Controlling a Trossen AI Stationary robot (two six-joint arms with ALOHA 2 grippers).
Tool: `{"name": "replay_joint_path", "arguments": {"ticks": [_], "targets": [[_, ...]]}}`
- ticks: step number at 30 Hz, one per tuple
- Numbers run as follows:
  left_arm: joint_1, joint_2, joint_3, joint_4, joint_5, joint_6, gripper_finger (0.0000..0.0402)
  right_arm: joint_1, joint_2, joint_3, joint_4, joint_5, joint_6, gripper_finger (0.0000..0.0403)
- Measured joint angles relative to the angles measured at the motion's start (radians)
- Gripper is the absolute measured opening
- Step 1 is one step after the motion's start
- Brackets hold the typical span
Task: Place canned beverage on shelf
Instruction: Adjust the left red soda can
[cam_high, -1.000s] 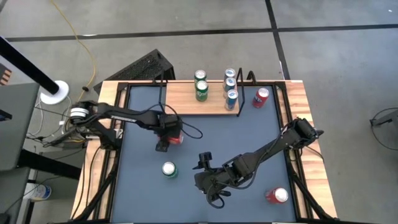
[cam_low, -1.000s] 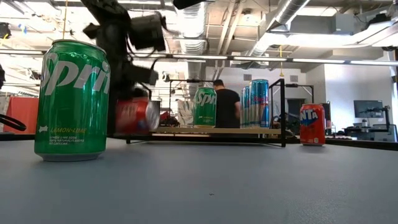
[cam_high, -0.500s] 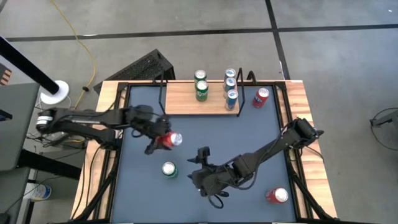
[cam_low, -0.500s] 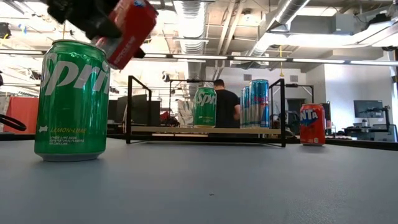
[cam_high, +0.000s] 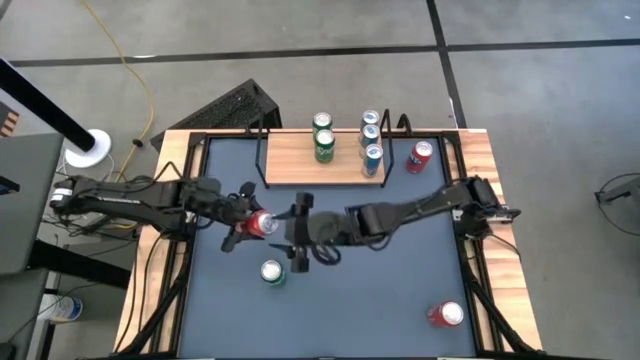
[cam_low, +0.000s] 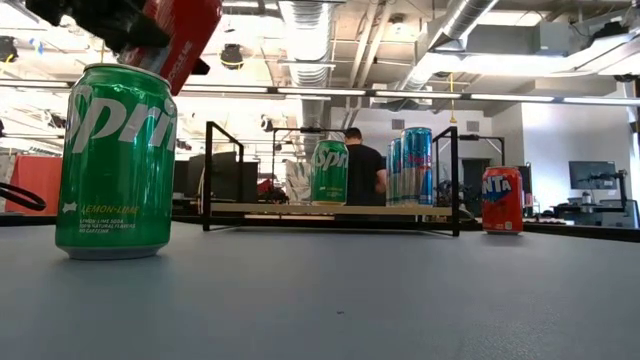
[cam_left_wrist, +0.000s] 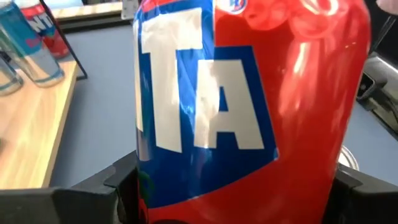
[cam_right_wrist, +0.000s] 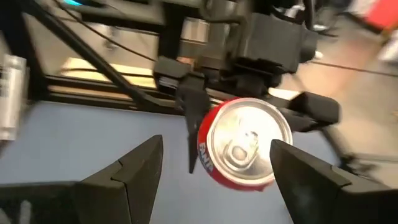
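High view: right fingers (cam_high: 296, 232), spread, have swung beside left fingers' (cam_high: 243, 214) pinched red can (cam_high: 261, 223).

A person (cam_low: 363, 172) stands beyond the table; a yellow cable (cam_high: 128, 60) and white round base (cam_high: 88, 148) lie on the floor.

Red can (cam_high: 262, 223) w/ blue panel & white letters, green can (cam_high: 271, 271), light-wood shelf (cam_high: 300, 160), blue-grey tabletop (cam_high: 380, 290)

The light-wood shelf with black wire ends (cam_high: 290, 160) lies open across its nine-o'clock half; two upright green cans (cam_high: 324, 146) (mid-board) and three slim blue cans (cam_high: 371, 150) crowd the three-o'clock end.
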Motion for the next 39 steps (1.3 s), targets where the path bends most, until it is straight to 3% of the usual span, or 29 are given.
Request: {"name": "replay_joint_path", "arguments": {"ticks": [11,22,39], "targets": [[-0.021,0.002,0.000,-0.042,-0.049,0.069,0.0275,-0.049,0.000,0.000,-0.012,-0.087,0.028,0.0302],[-0.021,0.003,0.000,-0.044,-0.062,0.077,0.0275,-0.088,0.006,0.000,-0.013,-0.097,0.079,0.0395],[-0.021,0.003,0.002,-0.044,-0.073,0.042,0.0278,-0.086,0.079,-0.015,0.086,-0.099,0.027,0.0399]]}}
